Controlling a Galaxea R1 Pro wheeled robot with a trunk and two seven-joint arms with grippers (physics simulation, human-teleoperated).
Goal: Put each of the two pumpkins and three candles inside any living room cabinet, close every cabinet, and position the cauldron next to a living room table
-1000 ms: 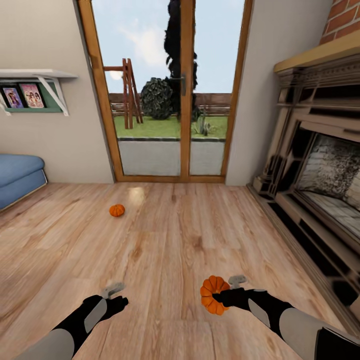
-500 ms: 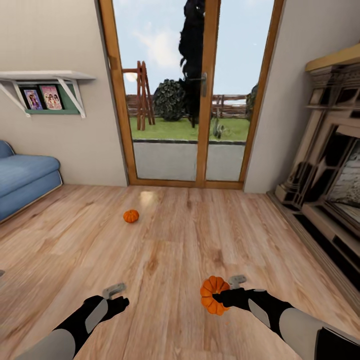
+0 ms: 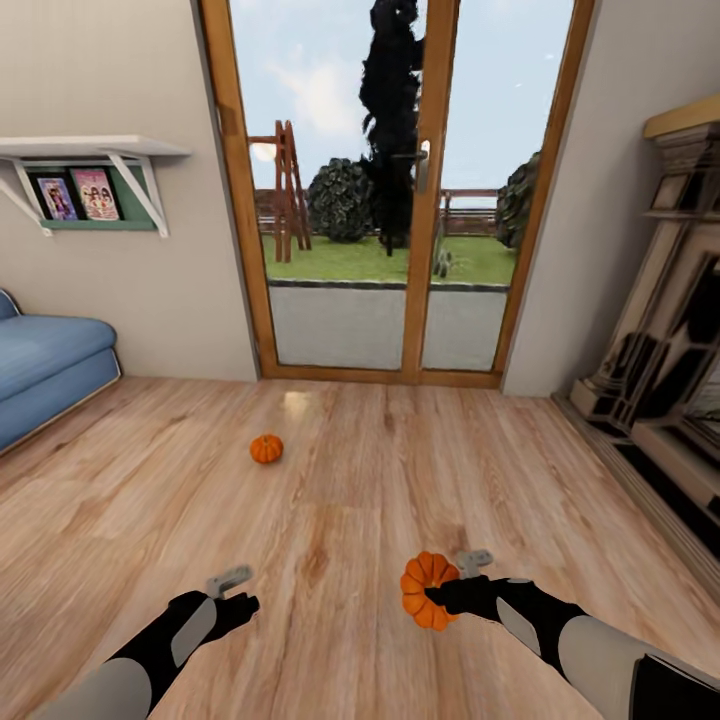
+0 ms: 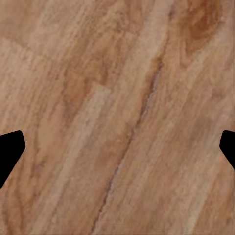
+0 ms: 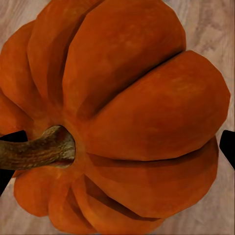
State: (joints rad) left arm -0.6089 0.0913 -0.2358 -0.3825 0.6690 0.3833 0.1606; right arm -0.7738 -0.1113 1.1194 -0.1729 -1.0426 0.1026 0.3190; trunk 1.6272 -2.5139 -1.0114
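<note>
My right gripper (image 3: 432, 590) is shut on an orange ribbed pumpkin (image 3: 426, 588), held above the wooden floor at the lower right. Close up in the right wrist view, that pumpkin (image 5: 122, 122) shows its brown stem between the dark fingertips (image 5: 227, 147). A second small orange pumpkin (image 3: 266, 449) lies on the floor farther ahead, left of centre, in front of the glass door. My left gripper (image 3: 238, 590) hangs over bare floor at the lower left, open, with its fingertips (image 4: 11, 149) wide apart and only floorboards between them. The candles, cabinet, cauldron and table are out of view.
A wood-framed glass door (image 3: 400, 190) stands straight ahead. At the left edge is a blue sofa (image 3: 45, 370), with a white wall shelf (image 3: 90, 150) above it. A fireplace surround (image 3: 670, 370) runs along the right wall. Open wooden floor (image 3: 340, 520) lies between.
The camera has swung to the left: door, sofa and floor pumpkin have shifted in the picture and less fireplace shows. Both arms keep their pose, the right still holding its pumpkin.
</note>
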